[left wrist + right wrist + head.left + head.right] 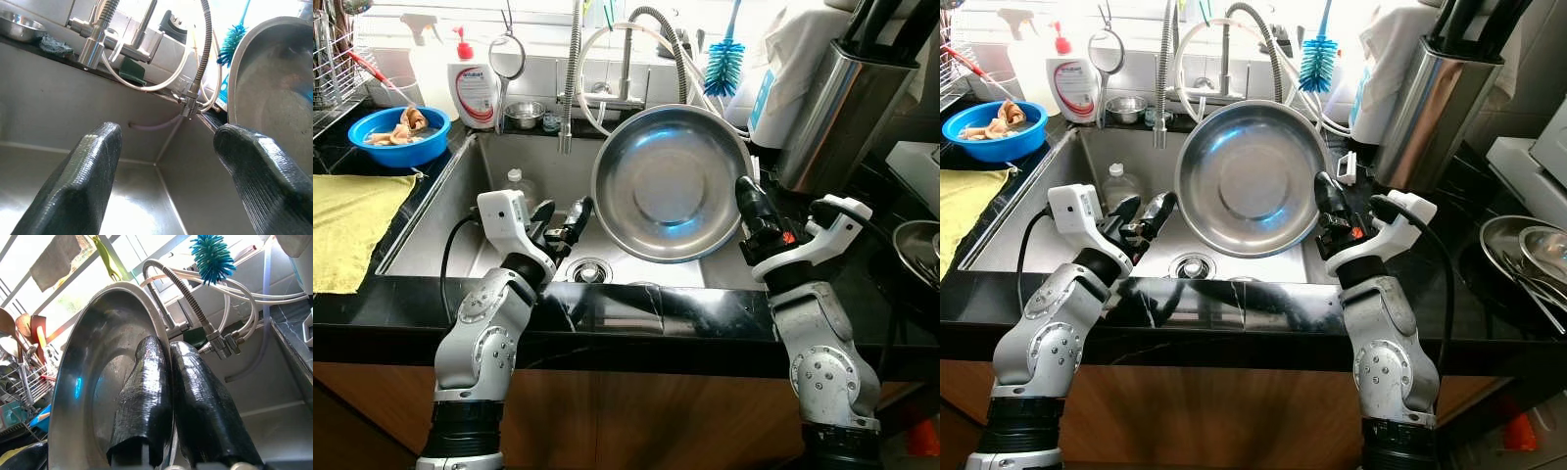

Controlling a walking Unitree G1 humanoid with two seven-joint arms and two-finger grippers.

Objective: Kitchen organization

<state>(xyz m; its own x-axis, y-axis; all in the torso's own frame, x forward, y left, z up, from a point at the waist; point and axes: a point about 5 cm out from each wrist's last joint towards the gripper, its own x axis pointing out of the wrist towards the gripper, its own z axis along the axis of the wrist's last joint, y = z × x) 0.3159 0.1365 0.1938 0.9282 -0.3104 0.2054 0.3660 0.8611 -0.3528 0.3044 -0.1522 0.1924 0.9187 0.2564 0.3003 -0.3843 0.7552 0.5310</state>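
Surface: black stone surface around a steel sink, under a bright window.
Left of sink: yellow cloth lying flat; blue bowl behind it, something pale inside.
Back ledge: soap bottle, small steel bowl, faucet with looped hoses, blue bottle brush.
Right side: steel knife block.
In sink: clear plastic bottle by the left wall.
Steel basin: large round basin, shiny, tilted on edge, hollow facing the robot, held up over the sink's right part.
Right claw: right claw pinched on the basin's right rim, one finger inside, one outside; arm raised over the surface's front edge.
Left claw: left claw spread apart, holding nothing, low over the sink, left of the basin.
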